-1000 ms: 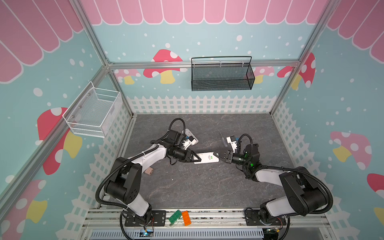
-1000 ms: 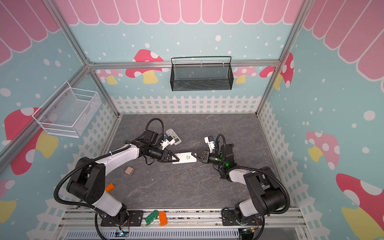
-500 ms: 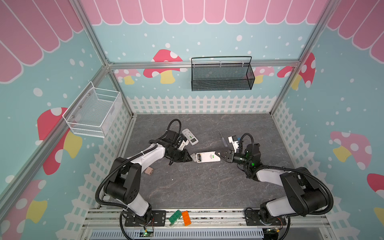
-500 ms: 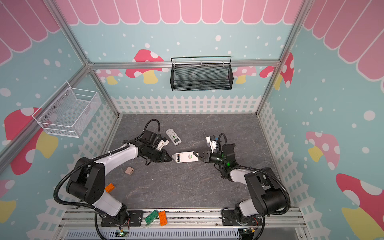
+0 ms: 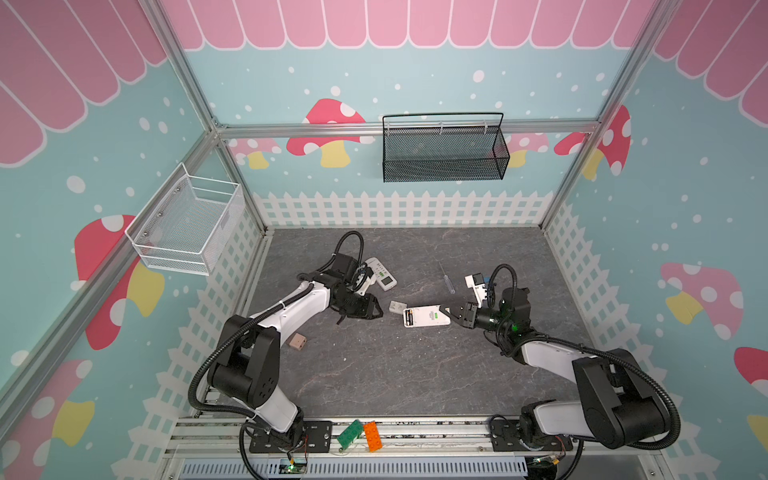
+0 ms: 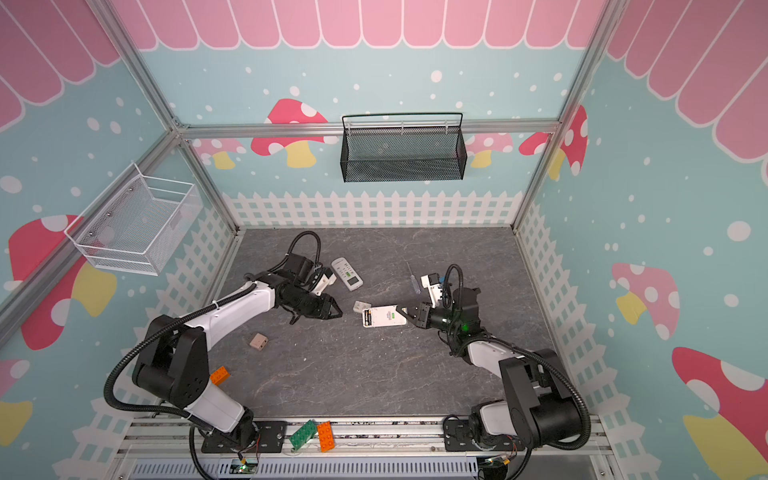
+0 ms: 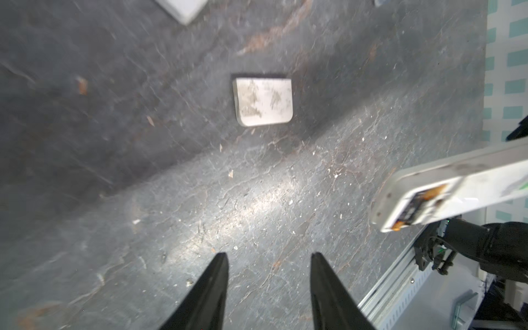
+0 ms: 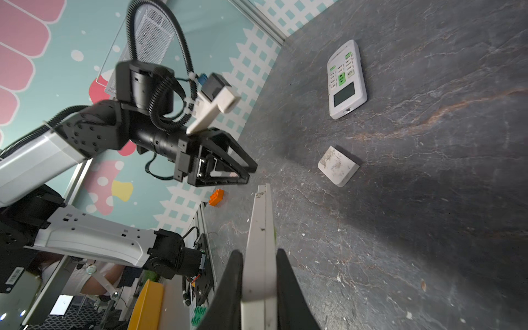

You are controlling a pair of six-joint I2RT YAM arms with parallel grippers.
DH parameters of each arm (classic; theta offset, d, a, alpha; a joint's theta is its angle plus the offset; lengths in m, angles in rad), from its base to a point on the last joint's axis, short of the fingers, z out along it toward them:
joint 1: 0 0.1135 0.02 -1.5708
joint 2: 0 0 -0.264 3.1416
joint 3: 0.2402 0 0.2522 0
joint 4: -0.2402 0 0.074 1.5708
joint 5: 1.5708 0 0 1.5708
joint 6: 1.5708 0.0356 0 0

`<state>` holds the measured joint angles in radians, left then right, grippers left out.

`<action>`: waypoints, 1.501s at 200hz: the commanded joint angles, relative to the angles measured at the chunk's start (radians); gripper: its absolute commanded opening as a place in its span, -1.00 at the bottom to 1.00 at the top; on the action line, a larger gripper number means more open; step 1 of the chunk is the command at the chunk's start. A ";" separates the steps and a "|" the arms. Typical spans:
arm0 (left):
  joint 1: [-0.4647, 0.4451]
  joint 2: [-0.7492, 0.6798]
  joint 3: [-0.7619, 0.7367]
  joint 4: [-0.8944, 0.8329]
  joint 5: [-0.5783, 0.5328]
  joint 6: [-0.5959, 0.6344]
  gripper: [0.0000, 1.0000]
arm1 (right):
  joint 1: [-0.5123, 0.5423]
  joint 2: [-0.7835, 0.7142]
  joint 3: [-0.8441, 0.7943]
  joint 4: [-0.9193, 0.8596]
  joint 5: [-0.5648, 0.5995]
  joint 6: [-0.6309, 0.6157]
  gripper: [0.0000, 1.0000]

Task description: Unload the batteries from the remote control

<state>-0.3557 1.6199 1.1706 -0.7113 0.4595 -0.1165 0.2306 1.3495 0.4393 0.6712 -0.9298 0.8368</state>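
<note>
Both arms are in view: your right gripper [image 5: 449, 312] pinches the white rectangular remote [image 5: 428, 316] by its end, with the black orange-banded batteries [image 5: 408, 318] in its open bay. The green label [image 5: 434, 316] is too small to read. Your left gripper [image 5: 377, 312] stands parted, empty.

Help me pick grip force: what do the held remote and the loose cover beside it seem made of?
The remote: likely hard white plastic, smooth with a slight sheen, its edge straight and rigid. The cover: probably the same plastic, duller, with grey scuff marks.

Grey tabletop [image 5: 374, 374]: face-up remote [image 5: 380, 272], cover [image 5: 397, 307], screwdriver [image 5: 446, 279]
</note>
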 commanded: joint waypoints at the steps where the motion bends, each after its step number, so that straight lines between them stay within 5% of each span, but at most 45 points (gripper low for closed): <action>1: 0.000 -0.002 0.131 -0.060 -0.096 0.148 0.14 | -0.005 -0.041 0.099 -0.266 -0.034 -0.259 -1.00; 72: -0.078 0.087 0.505 -0.095 -0.070 0.487 0.71 | -0.005 -0.047 0.378 -0.709 0.026 -0.693 -1.00; 102: -0.122 0.098 0.611 -0.136 0.021 0.618 0.98 | -0.005 -0.073 0.487 -0.869 0.084 -0.901 -1.00; 219: -0.291 0.126 0.738 -0.341 0.210 0.847 0.85 | 0.074 -0.185 0.688 -1.231 0.302 -1.302 -1.00; 300: -0.356 0.175 0.721 -0.238 0.232 0.868 0.76 | 0.136 -0.178 0.729 -1.265 0.315 -1.372 -1.00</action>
<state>-0.6979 1.7638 1.8832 -1.0088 0.6777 0.7418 0.3592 1.1858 1.1271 -0.5804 -0.5995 -0.4667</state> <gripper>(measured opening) 0.899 0.168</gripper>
